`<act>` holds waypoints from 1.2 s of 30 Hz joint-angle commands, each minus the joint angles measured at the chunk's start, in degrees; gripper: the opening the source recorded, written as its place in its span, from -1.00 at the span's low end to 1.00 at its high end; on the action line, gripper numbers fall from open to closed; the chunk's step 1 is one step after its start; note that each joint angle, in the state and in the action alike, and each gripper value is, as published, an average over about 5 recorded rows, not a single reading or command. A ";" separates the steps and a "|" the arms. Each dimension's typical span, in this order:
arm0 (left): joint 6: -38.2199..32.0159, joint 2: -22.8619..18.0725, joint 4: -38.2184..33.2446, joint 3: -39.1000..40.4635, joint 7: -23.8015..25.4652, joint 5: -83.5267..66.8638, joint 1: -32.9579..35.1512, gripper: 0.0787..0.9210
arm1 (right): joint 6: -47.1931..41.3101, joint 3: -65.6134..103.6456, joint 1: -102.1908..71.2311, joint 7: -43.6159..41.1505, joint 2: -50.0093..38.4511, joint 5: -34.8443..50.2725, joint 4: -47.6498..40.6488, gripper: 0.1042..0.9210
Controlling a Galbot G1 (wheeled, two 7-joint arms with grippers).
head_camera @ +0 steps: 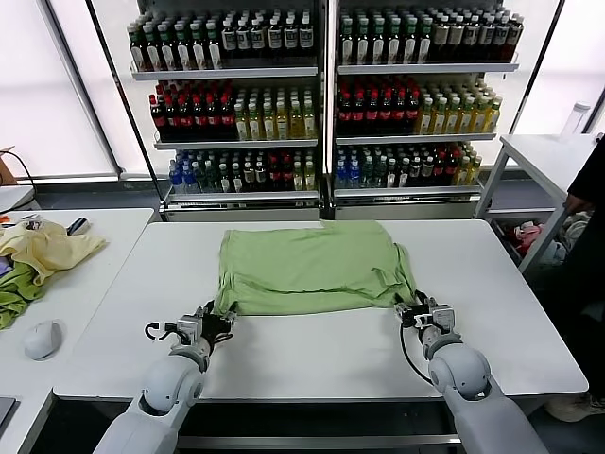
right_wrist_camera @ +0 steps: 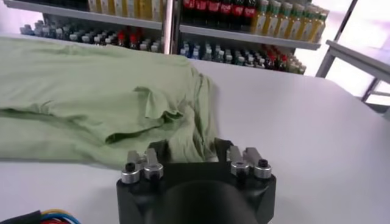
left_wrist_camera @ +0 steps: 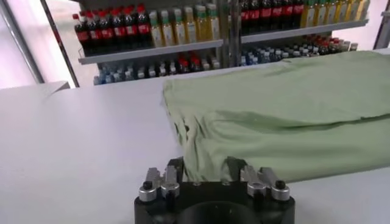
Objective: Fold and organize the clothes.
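My left arm reaches forward over the near edge of the table, its wrist low and level, and my left gripper rests by the near left corner of the shirt. Its fingers stand well apart with the hem between them. My right arm mirrors it on the other side, my right gripper at the near right corner of the shirt, fingers closing on the cloth edge.
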 commanded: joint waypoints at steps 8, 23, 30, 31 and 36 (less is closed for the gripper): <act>1.70 2.22 -7.94 -3.36 1.75 -8.16 6.69 -0.75 | -0.83 1.98 -8.25 0.01 -1.74 2.59 8.44 -0.83; 2.49 3.86 -29.97 -9.57 1.03 1.54 30.89 -0.94 | 2.09 13.72 -39.69 -1.41 0.51 -10.64 32.46 -0.90; 2.55 4.07 -32.96 -11.93 0.74 3.53 33.21 -0.89 | 1.76 15.34 -40.71 -1.77 0.01 -11.67 35.51 -0.58; 2.55 4.19 -33.31 -12.30 0.74 3.59 32.97 -0.84 | 1.97 15.60 -40.28 -1.70 -0.13 -11.54 36.03 -0.51; 2.50 5.57 -32.68 -13.71 0.57 2.20 28.74 -0.51 | 2.51 15.85 -34.64 -0.17 -1.28 -8.62 36.47 -0.17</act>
